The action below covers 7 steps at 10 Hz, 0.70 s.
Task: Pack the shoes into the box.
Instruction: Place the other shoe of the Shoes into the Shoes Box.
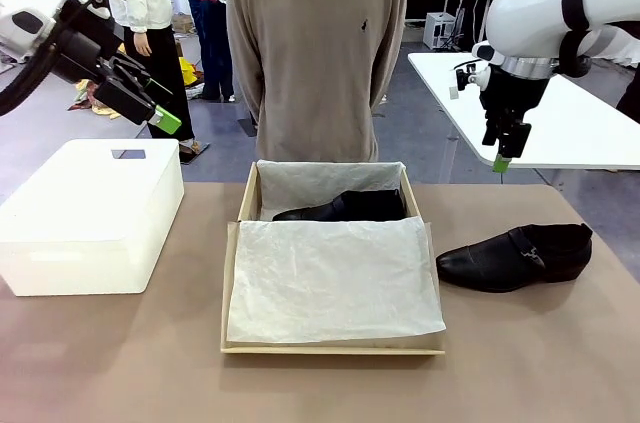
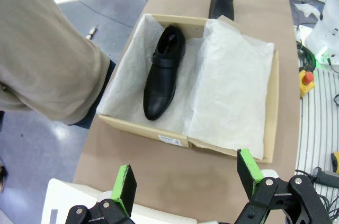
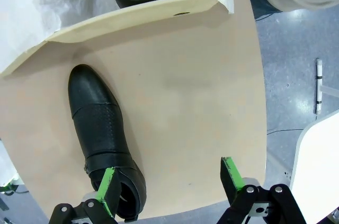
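Shoe (image 1: 515, 257) lies near the right edge of the table (image 1: 560, 363); with right gripper (image 1: 503, 161) spread above, I should centre, descend, and pinch across its strap.

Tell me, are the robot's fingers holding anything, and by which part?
Nothing is held. The left arm's fingers and the right arm's fingers stand open and empty.

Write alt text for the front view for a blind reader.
A shoebox lined with tissue paper holds one black shoe; the other shoe lies on the table to its right. The left end effector and right end effector hover above.
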### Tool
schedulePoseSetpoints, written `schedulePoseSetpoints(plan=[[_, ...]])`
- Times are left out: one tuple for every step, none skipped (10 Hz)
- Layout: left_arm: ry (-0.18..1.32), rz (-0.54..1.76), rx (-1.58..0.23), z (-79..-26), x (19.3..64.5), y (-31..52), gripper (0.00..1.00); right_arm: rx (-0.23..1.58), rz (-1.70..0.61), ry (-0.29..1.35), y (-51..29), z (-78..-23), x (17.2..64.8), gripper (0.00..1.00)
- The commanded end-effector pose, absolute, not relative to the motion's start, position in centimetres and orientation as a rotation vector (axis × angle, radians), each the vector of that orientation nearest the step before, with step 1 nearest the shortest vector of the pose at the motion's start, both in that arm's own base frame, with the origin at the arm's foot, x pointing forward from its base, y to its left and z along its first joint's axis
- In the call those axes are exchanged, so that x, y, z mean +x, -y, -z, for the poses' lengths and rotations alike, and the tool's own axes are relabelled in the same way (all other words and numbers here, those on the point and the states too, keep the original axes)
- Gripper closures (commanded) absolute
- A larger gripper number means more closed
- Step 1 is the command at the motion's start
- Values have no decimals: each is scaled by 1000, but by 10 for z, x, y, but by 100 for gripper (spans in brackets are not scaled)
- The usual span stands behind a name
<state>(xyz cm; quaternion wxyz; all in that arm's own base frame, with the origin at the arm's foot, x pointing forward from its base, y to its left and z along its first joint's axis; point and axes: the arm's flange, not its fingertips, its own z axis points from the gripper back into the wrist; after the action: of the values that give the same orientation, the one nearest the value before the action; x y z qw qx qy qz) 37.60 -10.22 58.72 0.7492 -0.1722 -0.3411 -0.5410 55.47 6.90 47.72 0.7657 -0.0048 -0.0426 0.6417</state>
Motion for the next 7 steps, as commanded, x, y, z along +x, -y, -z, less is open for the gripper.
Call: schedulePoseSetpoints(plan=[[757, 1196, -390, -588, 376, 101, 0, -14, -1395, 96, -70, -479, 554, 0], [757, 1196, -390, -588, 376, 101, 0, -14, -1395, 96, -70, -479, 554, 0], [757, 1196, -390, -588, 376, 101, 0, -14, -1395, 96, -70, -479, 554, 0], [757, 1196, -390, -588, 376, 101, 0, -14, -1395, 96, -70, -479, 554, 0], [757, 1196, -390, -588, 376, 101, 0, -11, -1394, 92, -69, -477, 555, 0], [757, 1196, -390, -588, 376, 101, 0, -26, -1408, 111, -61, -480, 548, 0], [757, 1196, -390, -588, 376, 101, 0, -41, -1425, 124, -51, -480, 541, 0]])
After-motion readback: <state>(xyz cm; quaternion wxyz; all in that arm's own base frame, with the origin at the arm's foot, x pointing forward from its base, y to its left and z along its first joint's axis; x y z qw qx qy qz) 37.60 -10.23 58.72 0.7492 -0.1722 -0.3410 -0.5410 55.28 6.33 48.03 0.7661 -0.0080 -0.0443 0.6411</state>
